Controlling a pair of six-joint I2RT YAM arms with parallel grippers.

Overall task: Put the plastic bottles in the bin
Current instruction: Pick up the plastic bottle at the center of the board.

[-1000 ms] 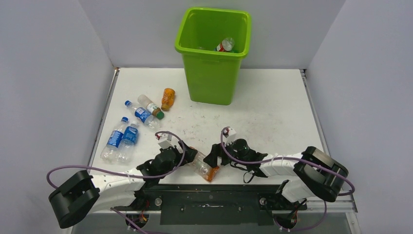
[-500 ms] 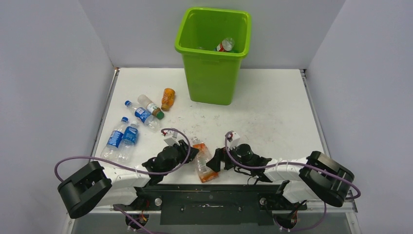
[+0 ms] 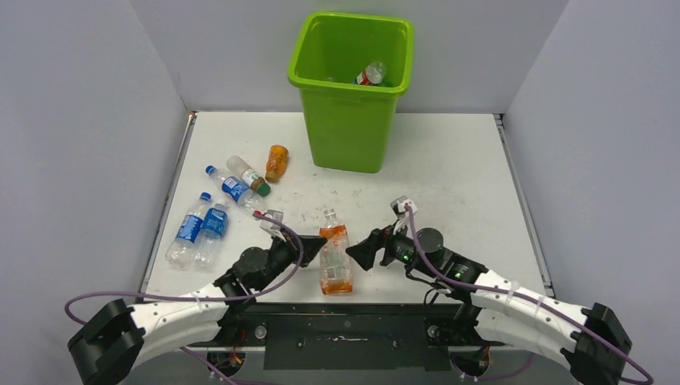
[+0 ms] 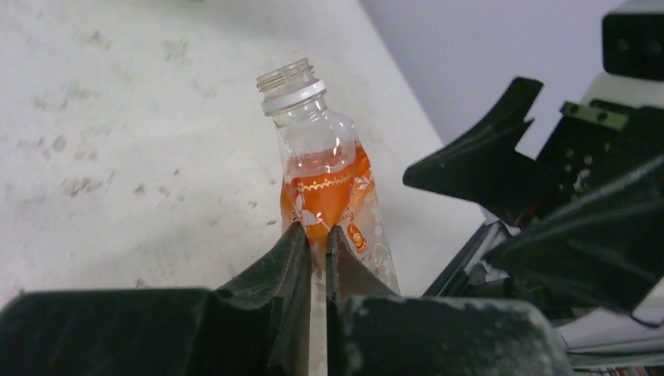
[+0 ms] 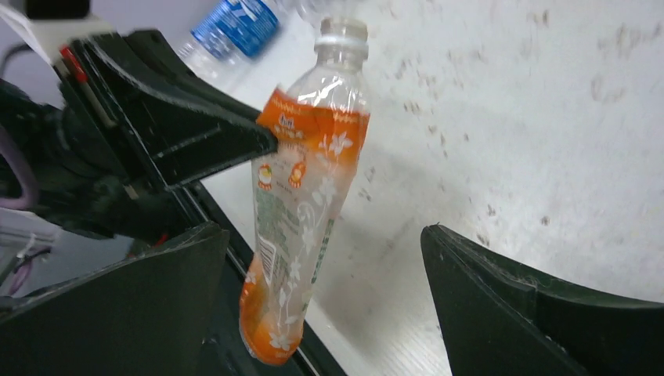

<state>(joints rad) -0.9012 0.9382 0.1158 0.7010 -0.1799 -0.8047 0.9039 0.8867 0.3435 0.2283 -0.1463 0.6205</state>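
Bin (image 3: 351, 120) is a loud lime green, and the red-label bottle (image 3: 370, 74) in it is clear otherwise. The near bottle (image 3: 333, 258) is clear with an orange label, little white flowers and squiggles printed all over it, plus some green print down one side. Off to the left, the blue-label bottles (image 3: 192, 228) are clear, the orange bottle (image 3: 277, 163) is orange all over, and the green-cap bottle (image 3: 250, 175) looks whitish. Bench (image 3: 457, 184) is white with grey scuff specks. Left gripper (image 3: 318, 249) and right gripper (image 3: 361, 250) are black, cables (image 3: 160, 297) purple.
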